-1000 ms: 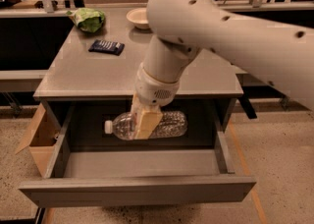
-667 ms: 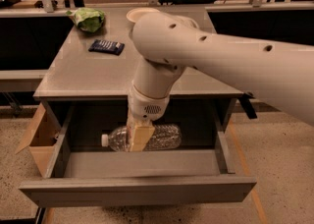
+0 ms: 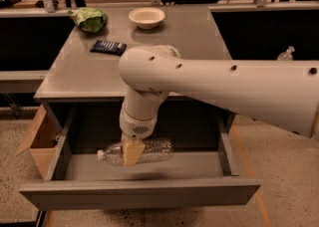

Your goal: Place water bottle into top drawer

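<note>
The water bottle (image 3: 149,151) is clear crinkled plastic with a white cap pointing left. It lies on its side inside the open top drawer (image 3: 139,193), a wide shallow grey drawer pulled out from under the grey table (image 3: 199,42). My gripper (image 3: 132,152) reaches down from the big white arm into the drawer and is shut on the bottle's middle. One tan finger (image 3: 132,152) shows across the bottle's front. I cannot tell whether the bottle rests on the drawer floor or hangs just above it.
On the table are a white bowl (image 3: 146,17), a green bag (image 3: 90,19) and a dark blue packet (image 3: 107,47). A tan cardboard box (image 3: 40,141) stands on the floor left of the drawer. A small clear bottle (image 3: 285,54) sits at the right.
The arm and gripper have moved down and toward the drawer's front with the bottle still held. The bottle now sits lower in the drawer.
</note>
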Controlling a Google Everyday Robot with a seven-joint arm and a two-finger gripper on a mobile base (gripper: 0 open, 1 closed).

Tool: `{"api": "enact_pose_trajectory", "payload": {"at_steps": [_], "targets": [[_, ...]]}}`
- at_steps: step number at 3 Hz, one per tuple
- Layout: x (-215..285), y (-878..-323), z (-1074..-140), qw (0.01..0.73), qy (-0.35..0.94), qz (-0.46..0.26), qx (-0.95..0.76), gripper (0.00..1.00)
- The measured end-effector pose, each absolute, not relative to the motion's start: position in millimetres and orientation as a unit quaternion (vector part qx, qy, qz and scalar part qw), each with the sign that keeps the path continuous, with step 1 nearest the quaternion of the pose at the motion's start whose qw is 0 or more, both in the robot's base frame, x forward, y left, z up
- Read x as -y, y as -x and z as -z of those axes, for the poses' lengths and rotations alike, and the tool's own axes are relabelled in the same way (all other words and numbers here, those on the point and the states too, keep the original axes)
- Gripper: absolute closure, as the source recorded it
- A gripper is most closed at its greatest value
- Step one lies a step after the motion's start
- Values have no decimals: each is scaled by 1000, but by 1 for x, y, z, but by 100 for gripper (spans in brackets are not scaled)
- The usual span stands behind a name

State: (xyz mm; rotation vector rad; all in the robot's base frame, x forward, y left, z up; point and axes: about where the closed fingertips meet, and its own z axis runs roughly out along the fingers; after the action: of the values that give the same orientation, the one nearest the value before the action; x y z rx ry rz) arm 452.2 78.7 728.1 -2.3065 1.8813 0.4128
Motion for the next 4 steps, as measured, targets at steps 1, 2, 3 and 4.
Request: {"api": "enact_pose_trajectory", "payload": {"at_steps": [1,2,3,4], "targets": [[-84,-462,-706,84,760,-136,-630,100],[-90,-477,-686,102,757,-135,-631,100],[-92,-492,-670,118,751,-135,-636,100],[-92,-508,-653,127,745,-141,-640,83]]}}
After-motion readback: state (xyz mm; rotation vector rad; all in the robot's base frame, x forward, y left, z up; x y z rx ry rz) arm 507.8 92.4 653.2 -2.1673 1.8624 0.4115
